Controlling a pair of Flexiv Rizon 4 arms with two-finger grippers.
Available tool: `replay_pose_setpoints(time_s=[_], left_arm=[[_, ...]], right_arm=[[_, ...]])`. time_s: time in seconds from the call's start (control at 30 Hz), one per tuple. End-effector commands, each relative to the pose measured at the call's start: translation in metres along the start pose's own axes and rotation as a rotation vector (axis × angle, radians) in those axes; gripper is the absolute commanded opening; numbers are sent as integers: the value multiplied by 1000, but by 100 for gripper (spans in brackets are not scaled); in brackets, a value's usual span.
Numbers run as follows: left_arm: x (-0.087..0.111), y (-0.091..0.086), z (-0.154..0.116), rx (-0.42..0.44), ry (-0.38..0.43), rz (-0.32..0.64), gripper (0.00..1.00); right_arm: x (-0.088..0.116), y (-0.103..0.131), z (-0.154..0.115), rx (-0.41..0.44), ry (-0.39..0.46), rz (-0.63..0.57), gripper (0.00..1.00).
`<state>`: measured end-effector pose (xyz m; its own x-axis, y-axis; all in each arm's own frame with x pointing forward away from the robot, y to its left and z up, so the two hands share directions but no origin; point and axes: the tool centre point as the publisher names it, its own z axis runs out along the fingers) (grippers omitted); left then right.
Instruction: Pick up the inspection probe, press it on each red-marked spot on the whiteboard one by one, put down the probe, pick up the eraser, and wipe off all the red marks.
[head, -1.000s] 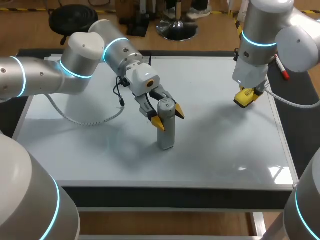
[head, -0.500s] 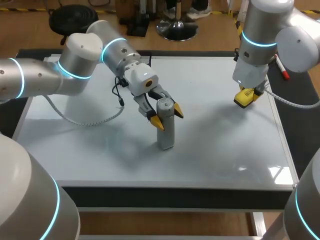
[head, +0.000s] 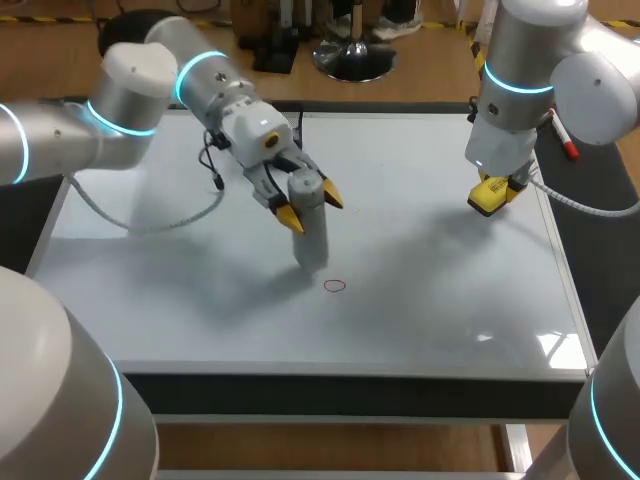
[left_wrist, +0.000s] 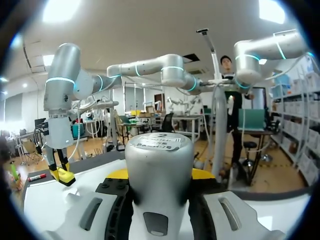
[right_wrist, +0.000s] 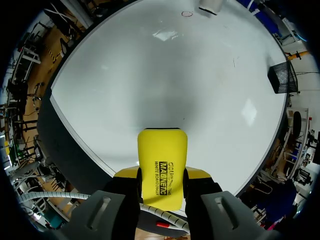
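My left end effector (head: 310, 207) is clamped on the probe (head: 312, 242) near its cap — rigid, smooth, probably slippery; grip it squarely.

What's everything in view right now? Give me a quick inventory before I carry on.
whiteboard: one, white, covers the tabletop
red mark: one visible, small red ring, on the whiteboard just beside the probe's lower end
inspection probe: one, grey cylinder, upright over the middle of the board, in the left gripper
eraser: one, yellow, in the right gripper above the board's right side
marker: one, white with a red cap, by the board's right edge, partly hidden by the right arm
left gripper: one, yellow tips, shut on the probe
right gripper: one, yellow tips, shut on the eraser
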<state>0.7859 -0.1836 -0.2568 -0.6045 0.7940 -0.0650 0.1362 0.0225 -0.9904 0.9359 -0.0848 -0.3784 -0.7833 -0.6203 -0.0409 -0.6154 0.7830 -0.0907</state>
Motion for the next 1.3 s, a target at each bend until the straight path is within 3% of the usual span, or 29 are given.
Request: replay_pose_setpoints(time_s=[0.03,0.67,1.3], left_arm=[[6,-11,-30,-26,15,-2,0],[38,-15,-111,-95,-60,-18,0],[76,3,-177,-128,-120,-57,0]], right_arm=[[0,-1,0,2,2,-1,0],[0,-1,0,2,2,-1,0],[0,-1,0,2,2,-1,0]])
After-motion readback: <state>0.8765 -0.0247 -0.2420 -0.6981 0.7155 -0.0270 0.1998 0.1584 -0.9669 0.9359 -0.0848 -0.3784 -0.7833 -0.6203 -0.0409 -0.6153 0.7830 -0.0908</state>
